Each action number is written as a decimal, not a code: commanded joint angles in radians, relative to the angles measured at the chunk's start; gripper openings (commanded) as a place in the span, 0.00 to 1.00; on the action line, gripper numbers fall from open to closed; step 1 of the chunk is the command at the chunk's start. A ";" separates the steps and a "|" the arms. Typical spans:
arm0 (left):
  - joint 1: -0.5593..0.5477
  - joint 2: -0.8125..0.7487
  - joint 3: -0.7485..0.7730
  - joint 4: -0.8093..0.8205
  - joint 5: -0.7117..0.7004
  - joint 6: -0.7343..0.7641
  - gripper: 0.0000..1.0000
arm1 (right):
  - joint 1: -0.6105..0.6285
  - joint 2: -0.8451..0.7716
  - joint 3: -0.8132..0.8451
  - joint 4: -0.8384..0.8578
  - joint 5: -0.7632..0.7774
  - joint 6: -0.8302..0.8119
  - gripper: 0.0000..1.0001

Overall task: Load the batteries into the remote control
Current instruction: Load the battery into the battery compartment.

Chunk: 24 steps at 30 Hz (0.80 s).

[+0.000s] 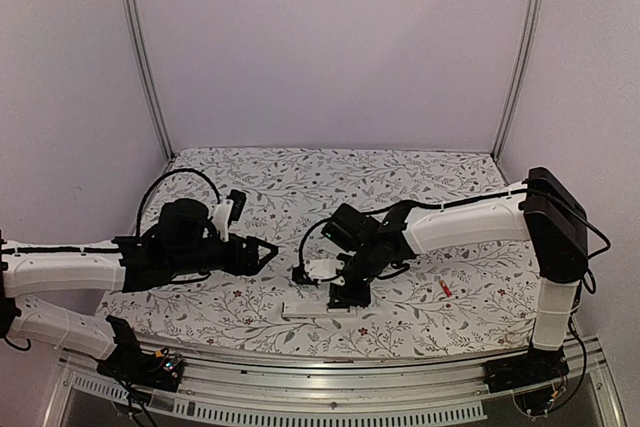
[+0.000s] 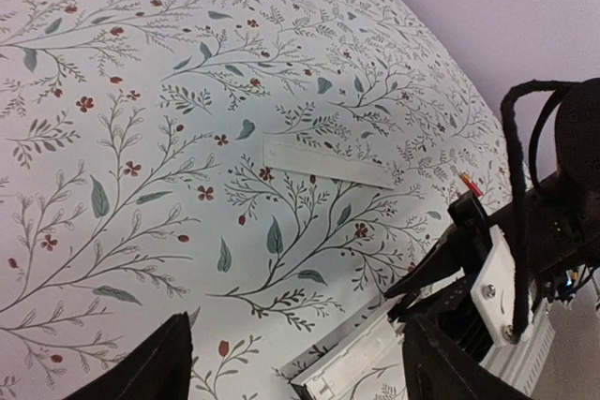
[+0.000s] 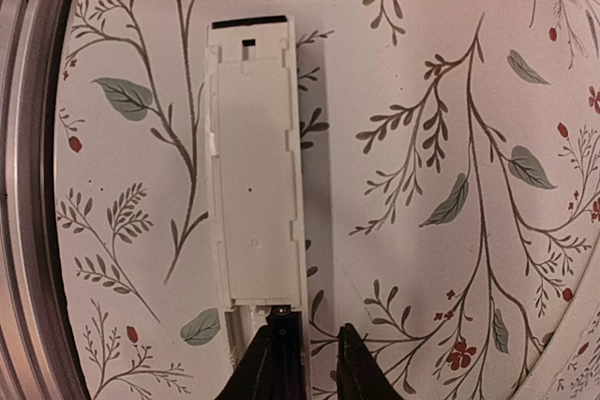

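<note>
Right claw [image 3: 312, 334] narrowly parted at one end of the remote control [image 3: 253, 166]. Left claw [image 2: 298, 325] wide, empty. The red battery [image 1: 443, 288] lies well apart on the surface [image 1: 300, 182].

White-shelled left arm [image 1: 65, 272] and right arm [image 1: 465, 225], black joints, looped black cables [image 1: 175, 171], screwed white wrist plate [image 2: 494, 278].

The tablecloth [image 1: 300, 172] is white, printed with thin dark stems, grey-green leaves and small red flowers. The remote control [image 3: 255, 203] is white with a black strip at one end. The cover plate [image 2: 323, 162] is white. One battery [image 1: 443, 288] is red. The left arm [image 1: 70, 272] and right arm [image 1: 470, 222] are white with black wrists. The walls [image 1: 330, 47] are pale lilac.
</note>
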 commanded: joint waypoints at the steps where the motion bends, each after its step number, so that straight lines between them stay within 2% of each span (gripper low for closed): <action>1: 0.012 -0.011 -0.010 -0.013 -0.012 0.016 0.77 | -0.007 0.021 -0.023 0.011 -0.018 -0.002 0.21; 8: 0.013 -0.014 -0.013 -0.015 -0.014 0.017 0.77 | -0.007 0.018 -0.028 0.015 -0.022 0.002 0.17; 12: 0.015 -0.017 -0.011 -0.015 -0.018 0.022 0.77 | -0.007 0.010 -0.014 0.015 -0.006 0.010 0.20; 15: 0.016 -0.017 -0.009 -0.015 -0.017 0.025 0.77 | -0.006 -0.011 0.004 0.015 -0.022 0.011 0.28; 21: 0.016 -0.032 -0.006 -0.015 -0.019 0.028 0.77 | -0.029 -0.090 0.025 0.028 -0.060 0.053 0.30; 24: 0.016 -0.055 -0.010 -0.003 -0.043 0.035 0.77 | -0.067 -0.159 0.014 0.075 -0.086 0.144 0.31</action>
